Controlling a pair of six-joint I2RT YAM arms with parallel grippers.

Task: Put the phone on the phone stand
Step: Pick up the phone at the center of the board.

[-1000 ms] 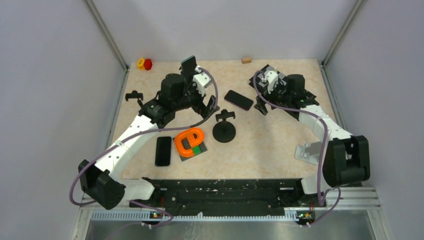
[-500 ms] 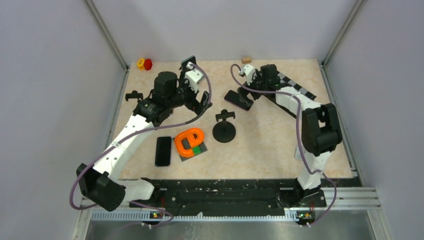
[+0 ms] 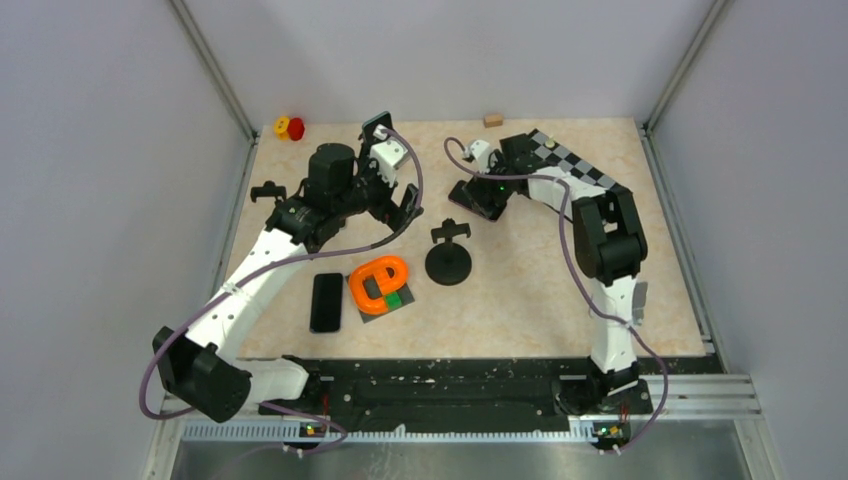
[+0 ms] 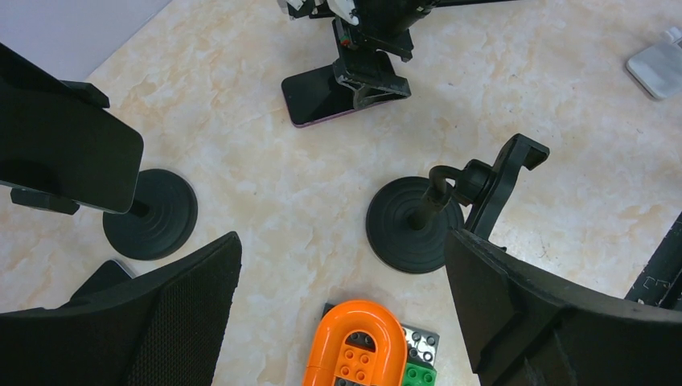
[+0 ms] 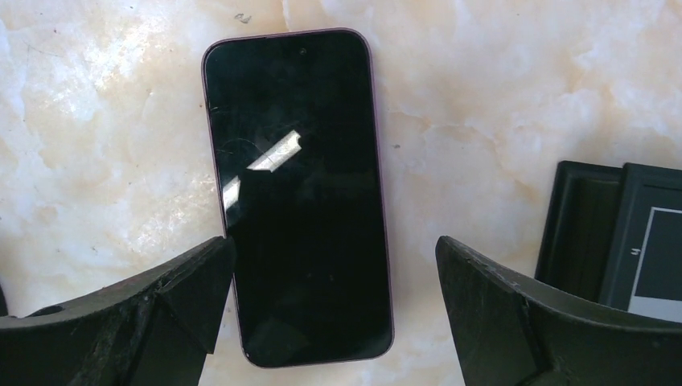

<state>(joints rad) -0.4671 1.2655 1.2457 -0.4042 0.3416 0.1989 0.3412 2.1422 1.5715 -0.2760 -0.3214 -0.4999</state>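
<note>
The right gripper (image 5: 330, 249) hangs with its two black fingers spread wide and nothing between them. It straddles the near end of the dark, glass-fronted smartphone with a thin purple rim (image 5: 297, 193). That phone lies flat, screen up, on the beige marbled tabletop (image 5: 482, 96). It sits just beyond the empty black phone stand with a round base and clamp head (image 3: 448, 255), a little to its right and clear of it.

The phone looks like a stiff slab, fairly dense for its size. Its face is glossy and probably slippery, and it would crack if dropped. It sits flush on the table, so no finger can get underneath. The long purple edges are the place to pinch, nearer the middle than where the fingers stand now. The pads need to go right down to the tabletop. An off-centre grip would likely let it pivot or skid.

The left gripper (image 4: 342, 241) is likewise spread wide and empty, hovering beyond the empty stand and to its left. Further left of that stand is a second black round-based stand (image 4: 150, 213), already carrying a dark phone (image 4: 64, 153). An orange arched toy-brick piece (image 3: 379, 283) lies nearer the arm bases.
</note>
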